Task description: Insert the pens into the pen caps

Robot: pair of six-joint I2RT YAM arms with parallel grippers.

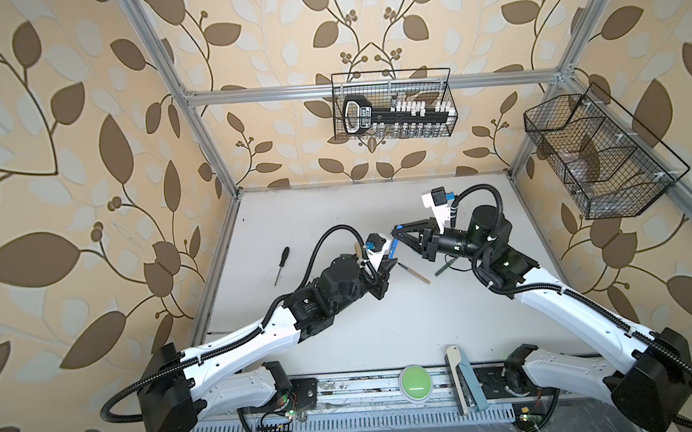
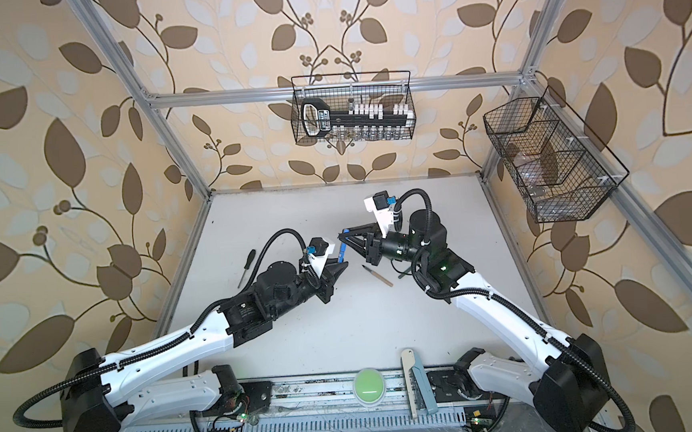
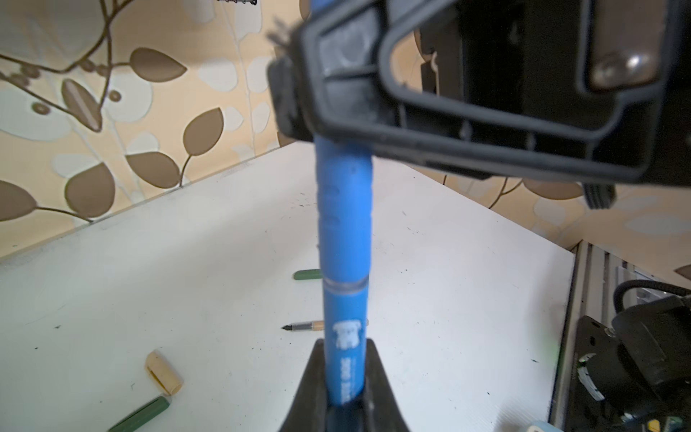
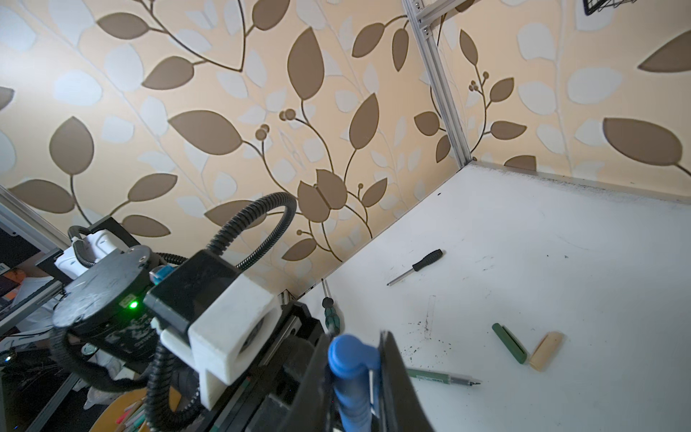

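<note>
Blue pen (image 3: 346, 306) with blue cap (image 4: 349, 359) on its nib end, held in the air above mid-table. Light, stiff, smooth plastic, probably slippery (the clip side may twist), so grip the barrel low and the cap by its sides. Left gripper (image 3: 343, 346) clamped on the barrel; right gripper (image 1: 397, 229) fingers pressed on the cap. White table (image 1: 336, 226) is hard and ink-flecked. Beige pen (image 1: 414, 273) lies just nearer, screwdriver (image 1: 282, 265) to the left. Patterned walls stand close, with a wire basket (image 1: 390, 72) on the far one.
</note>
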